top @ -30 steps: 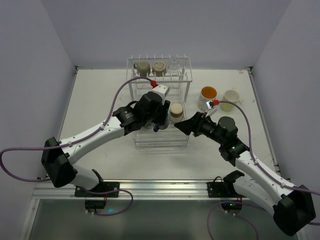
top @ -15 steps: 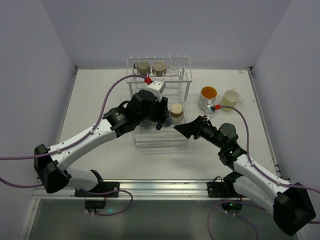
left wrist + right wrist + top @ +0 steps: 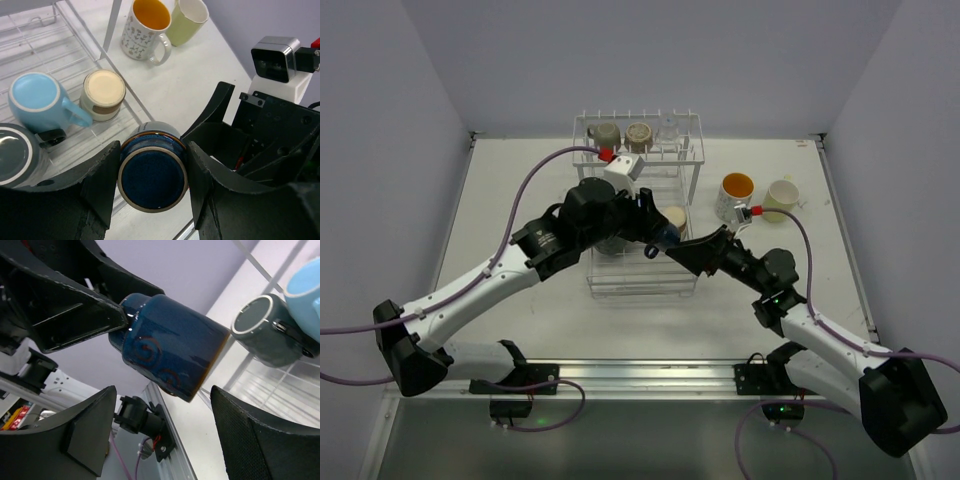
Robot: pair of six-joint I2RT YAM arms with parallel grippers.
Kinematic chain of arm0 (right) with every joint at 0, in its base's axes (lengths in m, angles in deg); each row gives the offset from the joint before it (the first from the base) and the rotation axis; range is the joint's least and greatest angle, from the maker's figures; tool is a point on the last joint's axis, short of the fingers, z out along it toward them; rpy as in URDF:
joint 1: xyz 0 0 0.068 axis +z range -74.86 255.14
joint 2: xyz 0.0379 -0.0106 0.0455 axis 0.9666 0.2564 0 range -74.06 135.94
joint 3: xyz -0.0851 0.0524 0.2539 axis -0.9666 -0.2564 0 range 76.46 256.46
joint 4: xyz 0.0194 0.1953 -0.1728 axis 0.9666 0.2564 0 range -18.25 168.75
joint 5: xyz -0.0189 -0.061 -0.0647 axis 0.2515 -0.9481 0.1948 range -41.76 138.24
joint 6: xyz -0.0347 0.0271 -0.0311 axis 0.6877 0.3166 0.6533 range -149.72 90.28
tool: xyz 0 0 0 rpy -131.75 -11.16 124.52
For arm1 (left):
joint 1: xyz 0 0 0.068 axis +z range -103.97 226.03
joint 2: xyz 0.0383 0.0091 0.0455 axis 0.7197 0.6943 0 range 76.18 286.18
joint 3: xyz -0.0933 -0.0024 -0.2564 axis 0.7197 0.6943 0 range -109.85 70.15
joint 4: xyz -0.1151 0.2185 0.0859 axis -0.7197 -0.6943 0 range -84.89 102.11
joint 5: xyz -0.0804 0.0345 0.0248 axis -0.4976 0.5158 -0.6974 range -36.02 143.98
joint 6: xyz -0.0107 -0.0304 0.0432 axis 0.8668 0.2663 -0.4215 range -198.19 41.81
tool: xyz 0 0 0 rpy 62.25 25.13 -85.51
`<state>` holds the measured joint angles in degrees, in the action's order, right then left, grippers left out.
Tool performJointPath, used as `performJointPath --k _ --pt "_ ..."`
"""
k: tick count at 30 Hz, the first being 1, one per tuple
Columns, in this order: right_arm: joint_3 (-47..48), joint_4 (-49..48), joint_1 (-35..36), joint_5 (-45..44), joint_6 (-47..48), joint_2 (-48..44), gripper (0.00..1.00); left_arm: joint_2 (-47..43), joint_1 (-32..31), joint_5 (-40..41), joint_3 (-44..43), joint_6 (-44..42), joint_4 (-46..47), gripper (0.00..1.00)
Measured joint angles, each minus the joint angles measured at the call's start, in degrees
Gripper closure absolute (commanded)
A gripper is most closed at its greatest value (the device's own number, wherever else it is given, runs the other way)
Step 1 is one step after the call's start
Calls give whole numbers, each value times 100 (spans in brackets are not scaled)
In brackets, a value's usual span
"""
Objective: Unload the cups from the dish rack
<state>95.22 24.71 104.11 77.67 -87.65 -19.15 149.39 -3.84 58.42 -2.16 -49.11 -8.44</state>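
Observation:
My left gripper (image 3: 658, 240) is shut on a dark blue cup (image 3: 152, 172) with red swirls and holds it in the air at the right front of the white dish rack (image 3: 692, 180). My right gripper (image 3: 688, 248) is open, its fingers on either side of the cup (image 3: 170, 352) just below it, not touching. In the lower basket are a light blue cup (image 3: 35, 100), a tan and brown cup (image 3: 102, 92) and a dark green cup (image 3: 15, 155). On the upper shelf stand an olive cup (image 3: 605, 133), a brown cup (image 3: 638, 132) and a clear glass (image 3: 668, 128).
A white mug with an orange inside (image 3: 735, 195) and a pale yellow-green cup (image 3: 780, 198) stand on the table right of the rack. Walls close in the left, back and right. The rack's wire posts rise beside my left arm.
My left gripper has lifted the dark blue cup out of the lower basket and carried it right. My right gripper has stayed nearly in place, fingers open around it.

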Motion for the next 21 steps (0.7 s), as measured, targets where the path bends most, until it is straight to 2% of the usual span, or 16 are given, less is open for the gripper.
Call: performJointPath --k 11,14,17,18,19,20,21 --pt "-114 -1231 0 201 -457 -219 37 -503 33 -713 551 675 866 100" --pt "-160 -1464 0 212 -616 -299 43 -643 33 -933 793 953 1224 100" --pt "-197 -1685 0 227 -767 -358 56 -726 33 -1152 1014 1196 1650 96" --pt "-197 -1705 0 232 -809 -380 62 -739 33 -1215 1067 1244 1768 91" --pt "-197 -1714 0 238 -846 -404 72 -754 33 -1274 1119 1300 1891 88" --pt "-197 -1711 -2 256 -868 -431 77 -772 33 -1322 1165 1351 1987 82" --pt "-201 -1742 0 275 -938 -466 82 -800 33 -1364 1220 1421 2096 68"
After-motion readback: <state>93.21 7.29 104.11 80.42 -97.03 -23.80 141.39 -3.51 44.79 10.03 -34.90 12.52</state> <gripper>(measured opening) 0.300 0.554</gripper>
